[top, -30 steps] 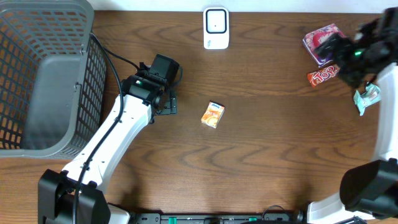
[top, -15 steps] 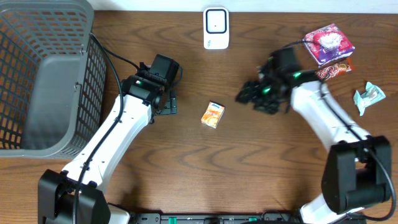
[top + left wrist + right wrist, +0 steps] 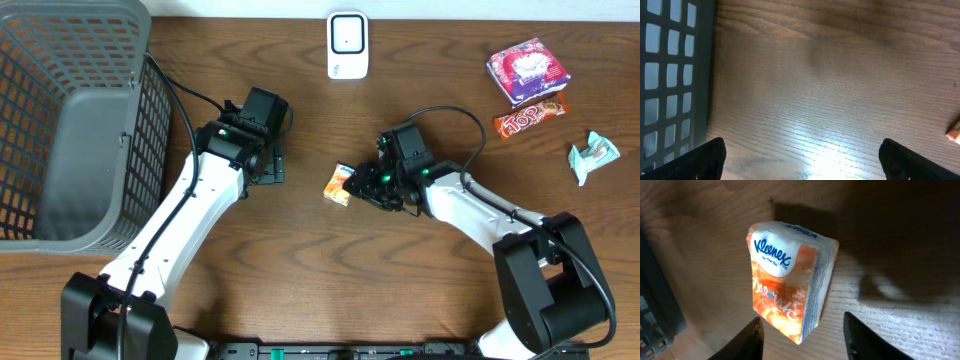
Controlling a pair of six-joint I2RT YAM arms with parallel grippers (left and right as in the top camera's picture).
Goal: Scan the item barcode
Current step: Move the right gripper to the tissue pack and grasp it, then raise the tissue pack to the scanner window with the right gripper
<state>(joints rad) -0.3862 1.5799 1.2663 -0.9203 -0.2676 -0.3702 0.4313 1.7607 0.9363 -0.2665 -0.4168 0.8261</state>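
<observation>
Mid-table: right gripper [image 3: 802, 324] astride orange tissue pack [image 3: 790, 282].
Pack label reads "Kleenex On The Go"; jaws part-open either side of its end, no grip seen. Left gripper [image 3: 800, 150] wide open, empty, nr basket [image 3: 675, 75]. Far right: red bar [image 3: 530, 117] marked "Tootsie".

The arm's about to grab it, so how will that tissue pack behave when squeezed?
The tissue pack looks soft, its wrap wrinkled and puffy, so it will probably give under the claw. Small and paper-filled, it is likely very light. The glossy film may be slippery; lying flat, it should slide, not roll.
</observation>
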